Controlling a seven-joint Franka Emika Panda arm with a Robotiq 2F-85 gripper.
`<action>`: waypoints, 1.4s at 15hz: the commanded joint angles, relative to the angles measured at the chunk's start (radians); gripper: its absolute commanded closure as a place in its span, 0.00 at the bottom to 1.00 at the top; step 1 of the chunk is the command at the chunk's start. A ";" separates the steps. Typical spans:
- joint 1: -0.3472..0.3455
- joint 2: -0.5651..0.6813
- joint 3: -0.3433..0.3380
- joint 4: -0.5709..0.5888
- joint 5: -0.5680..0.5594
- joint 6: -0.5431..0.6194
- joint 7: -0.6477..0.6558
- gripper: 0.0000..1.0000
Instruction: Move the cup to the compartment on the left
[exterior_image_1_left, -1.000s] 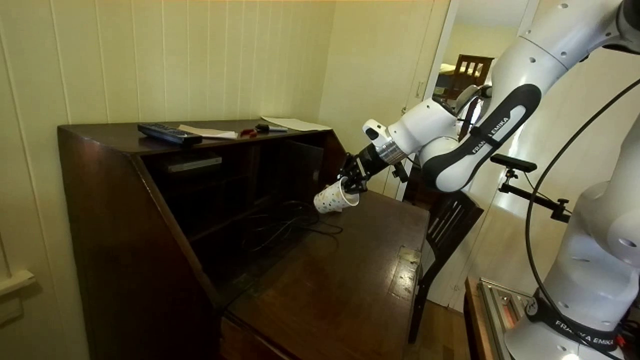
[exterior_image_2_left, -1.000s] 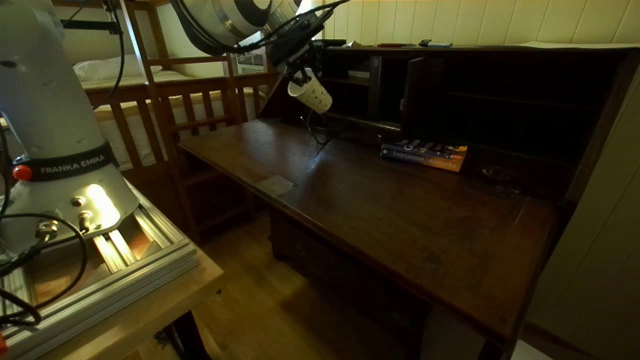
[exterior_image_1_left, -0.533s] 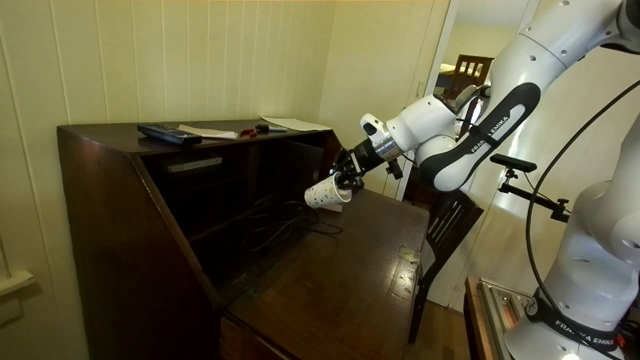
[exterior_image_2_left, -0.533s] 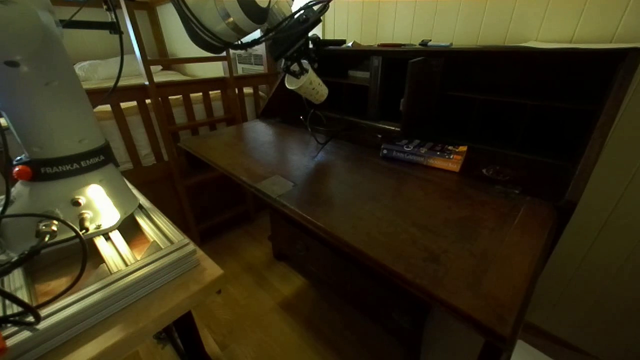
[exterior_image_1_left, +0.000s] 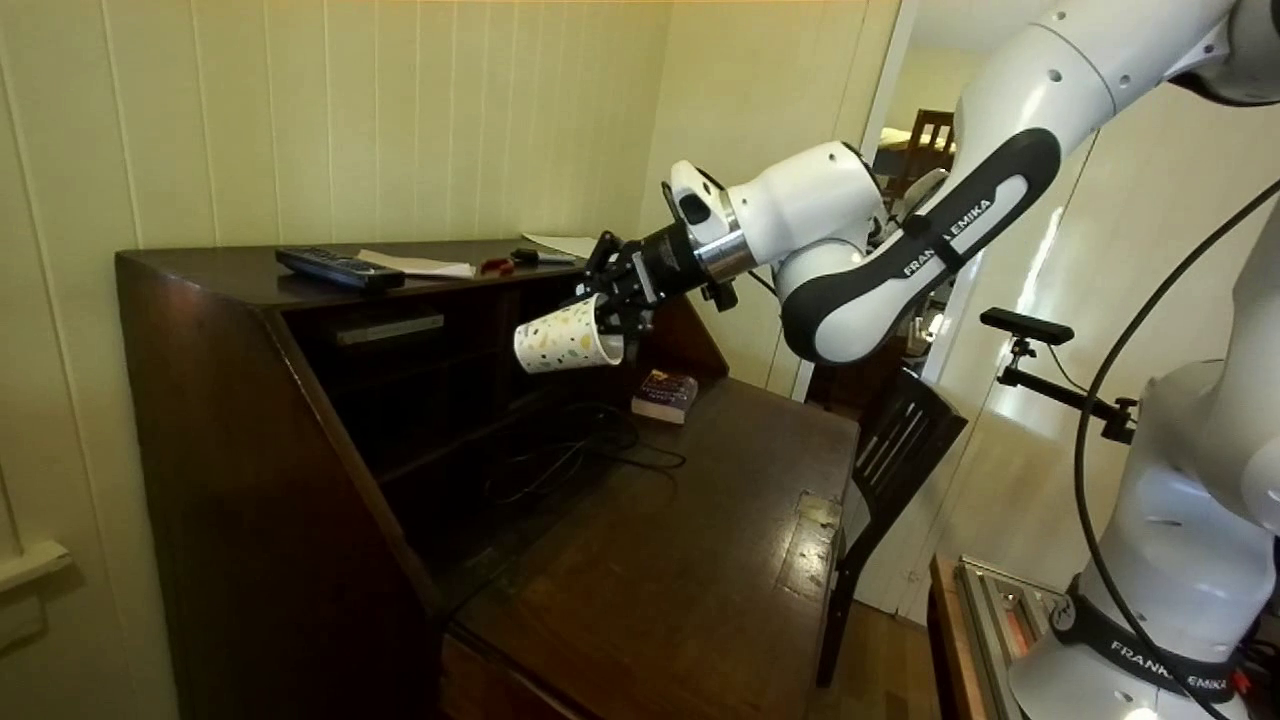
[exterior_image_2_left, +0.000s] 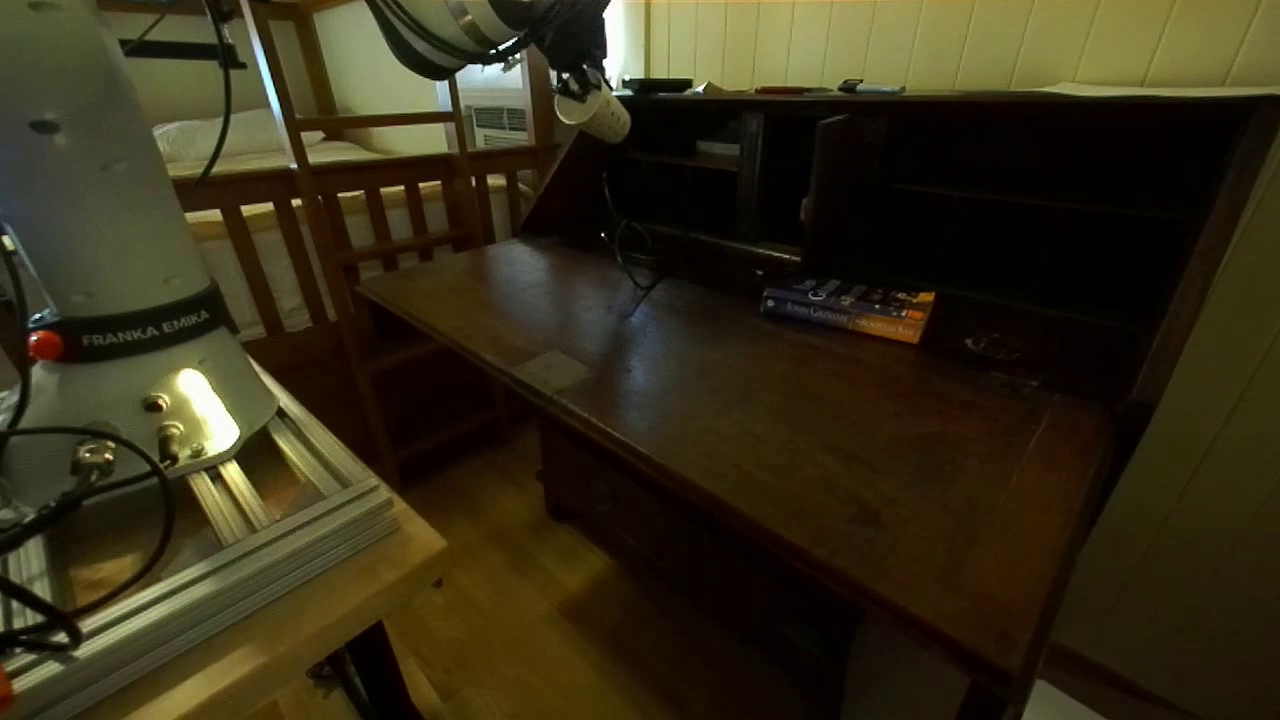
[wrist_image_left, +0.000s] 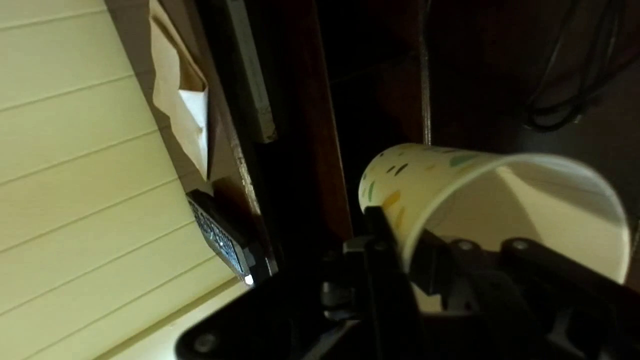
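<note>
One speckled cup (exterior_image_1_left: 560, 338), aslant above the work surface (exterior_image_1_left: 700, 560), in the grasp of the tool (wrist_image_left: 405, 245).

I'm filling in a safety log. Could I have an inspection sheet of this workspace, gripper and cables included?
Surface: dark wooden desk, shiny in places.
Job's things: speckled cup, tilted, held off the desk; left compartments, dark inside.
Clutter: book on the desk; remote and papers on its top; flat item in an upper left compartment.
Gripper: shut on the cup's wall at the rim.
Cables: dark loops on the desk by the compartments; black cable beside the arm.
Surroundings: slatted chair, bed, panelled wall.
</note>
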 joint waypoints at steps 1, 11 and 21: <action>0.042 0.149 -0.021 0.112 0.086 0.072 -0.264 0.98; 0.378 0.478 -0.251 0.138 0.360 0.512 -0.775 0.98; 0.324 0.510 -0.171 0.173 0.423 0.660 -0.745 0.94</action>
